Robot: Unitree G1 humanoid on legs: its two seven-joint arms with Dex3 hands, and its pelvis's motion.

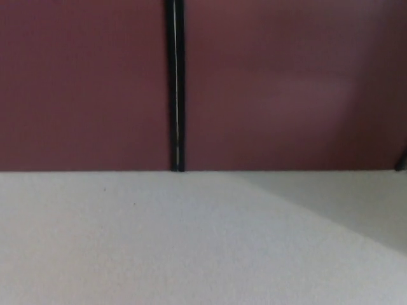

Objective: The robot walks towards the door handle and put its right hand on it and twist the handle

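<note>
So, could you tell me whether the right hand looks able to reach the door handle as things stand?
Probably not yet. Neither the right hand nor any door handle shows in the head view, only the dark red door panels, the black seam between them and the pale floor.

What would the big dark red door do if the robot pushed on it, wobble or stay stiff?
The dark red door would probably stay stiff: it looks like a flat, hard panel. It may swing rather than bend, since a dark gap runs down beside it. It looks smooth, so perhaps slippery. No handle or robot hand shows.
</note>
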